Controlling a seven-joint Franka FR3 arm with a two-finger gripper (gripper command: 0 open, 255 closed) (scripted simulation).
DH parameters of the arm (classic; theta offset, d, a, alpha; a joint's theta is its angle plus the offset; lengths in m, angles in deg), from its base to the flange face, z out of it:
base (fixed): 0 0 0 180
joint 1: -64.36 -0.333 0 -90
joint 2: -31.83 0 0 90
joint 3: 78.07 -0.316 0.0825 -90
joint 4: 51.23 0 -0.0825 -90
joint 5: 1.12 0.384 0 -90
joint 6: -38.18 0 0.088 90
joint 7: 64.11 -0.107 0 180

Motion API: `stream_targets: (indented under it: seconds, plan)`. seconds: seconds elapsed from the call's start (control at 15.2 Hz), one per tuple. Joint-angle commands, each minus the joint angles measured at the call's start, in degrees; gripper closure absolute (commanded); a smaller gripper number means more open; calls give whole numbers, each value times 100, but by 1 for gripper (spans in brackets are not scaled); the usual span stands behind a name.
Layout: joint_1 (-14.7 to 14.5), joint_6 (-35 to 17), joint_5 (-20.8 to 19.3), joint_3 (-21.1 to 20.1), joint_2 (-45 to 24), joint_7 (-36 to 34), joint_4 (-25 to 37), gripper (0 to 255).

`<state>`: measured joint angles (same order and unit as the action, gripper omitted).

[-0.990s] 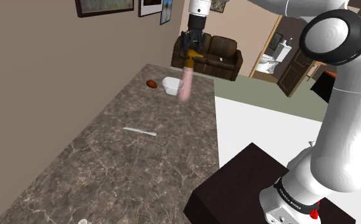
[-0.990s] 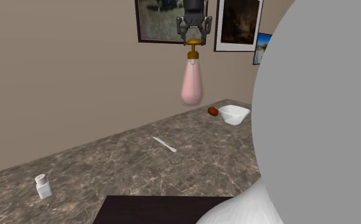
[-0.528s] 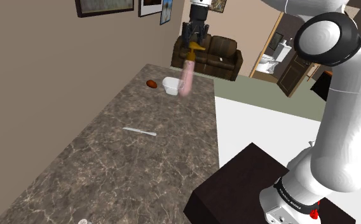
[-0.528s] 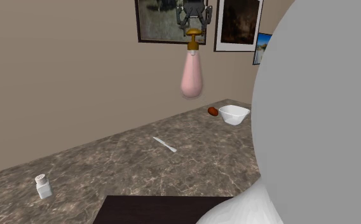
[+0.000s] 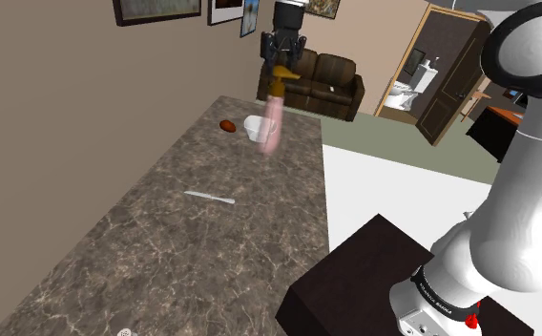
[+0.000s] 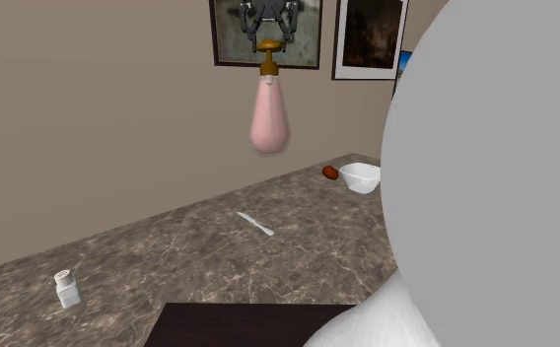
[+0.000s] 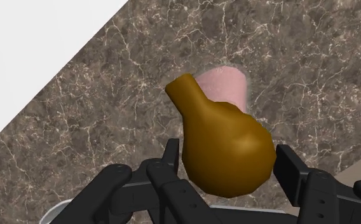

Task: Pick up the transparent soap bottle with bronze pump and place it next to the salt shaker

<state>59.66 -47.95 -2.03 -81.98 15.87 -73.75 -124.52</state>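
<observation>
Salt shaker (image 6: pixel 66 289): white, on the near end of the marbled counter (image 5: pixel 164 248); the shoulder view's bottom edge cuts it off.
Knife (image 5: pixel 209 197): pale, lying flat mid-counter.
Soap bottle (image 6: pixel 268 118): pink teardrop body under a bronze pump, hanging upright in the air above the counter, well apart from the shaker.
Gripper (image 6: pixel 269 30): clenched on the pump head, one finger on each side.
Bowl (image 6: pixel 363 177): white, at the far end, its inside plain white; in the shoulder view the bottle overlaps its edge.
Brown lump (image 6: pixel 330 172): just beside the bowl, too small to name.
</observation>
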Motion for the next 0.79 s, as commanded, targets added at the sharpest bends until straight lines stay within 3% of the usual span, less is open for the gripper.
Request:
stream_targets:
  seconds: [0.0,0.73]
  plan:
    - [-162,-128,5,-94,240,-266,-367,255]
    - [-968,-327,38,-650,752,-1633,-1072,255]
